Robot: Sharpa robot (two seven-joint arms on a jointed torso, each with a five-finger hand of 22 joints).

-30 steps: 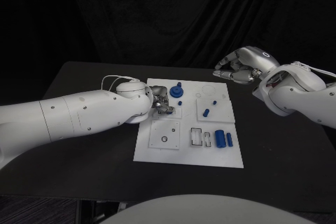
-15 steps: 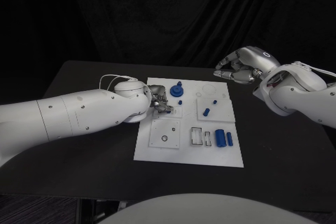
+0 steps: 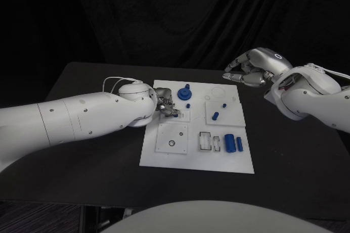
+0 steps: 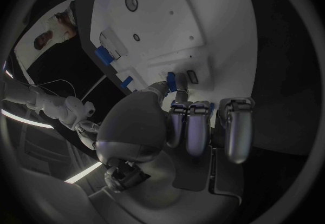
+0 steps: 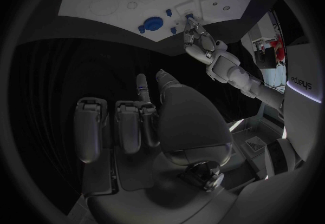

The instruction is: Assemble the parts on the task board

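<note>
The white task board lies mid-table. My left hand hovers over its left middle and pinches a small blue part between thumb and fingertips, close above a square socket plate. The right wrist view shows that left hand with the blue part at its tip. My right hand hangs above the board's far right corner, fingers curled in on nothing. On the board stand a blue knob, a small peg and a blue piece. Two blue cylinders lie near the right edge.
The black table runs wide around the board. White slotted blocks sit on the board's near half, beside a plate with a ring. My left forearm lies over the table's left side.
My left hand has stayed in place with the blue part still pinched. The right hand has not moved.
</note>
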